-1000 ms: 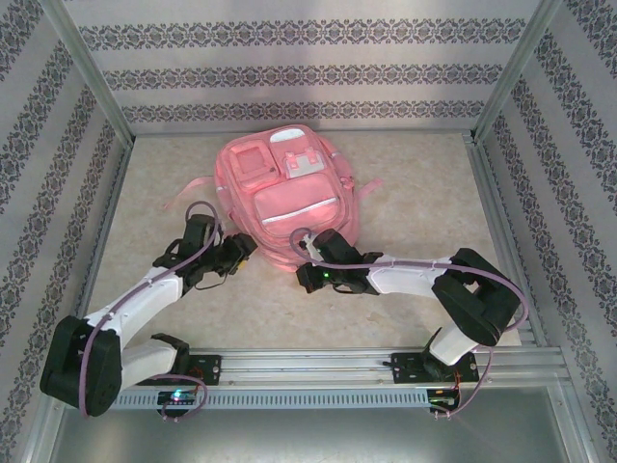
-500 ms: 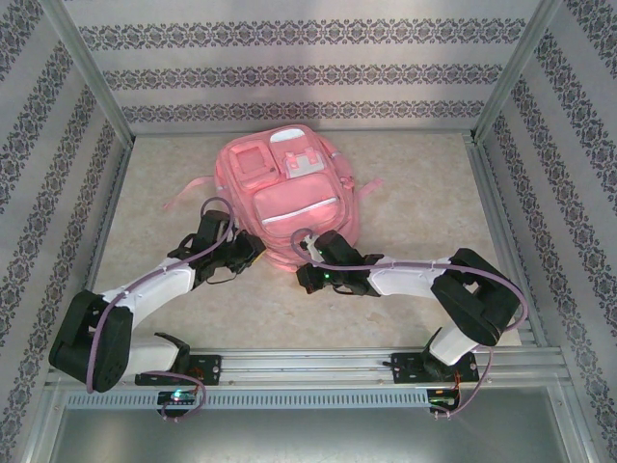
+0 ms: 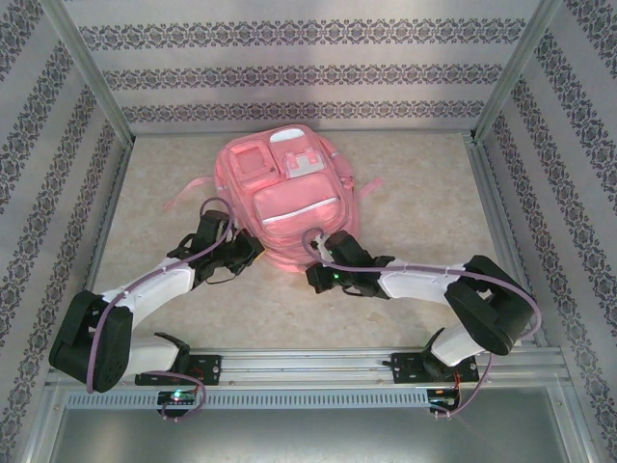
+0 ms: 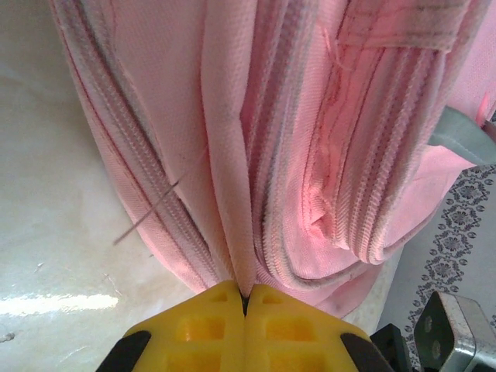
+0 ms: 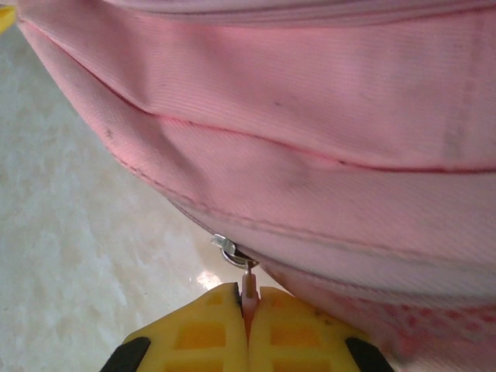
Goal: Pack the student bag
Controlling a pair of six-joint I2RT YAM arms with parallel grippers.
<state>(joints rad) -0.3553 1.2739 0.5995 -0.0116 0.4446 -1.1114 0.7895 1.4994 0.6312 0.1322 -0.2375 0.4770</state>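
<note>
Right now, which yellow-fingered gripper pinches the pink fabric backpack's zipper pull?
The right gripper, shut on the pull tab below a metal slider; the left gripper pinches a fold of the pink backpack.

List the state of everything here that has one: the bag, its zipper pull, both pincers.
student bag: lying flat on the table, front pockets facing up, near edge gripped in two places.
zipper pull: pink tab clamped, drawn out from the bag's edge.
left pincer: shut on a fold of the bag's fabric.
right pincer: shut on the zipper pull.
</note>
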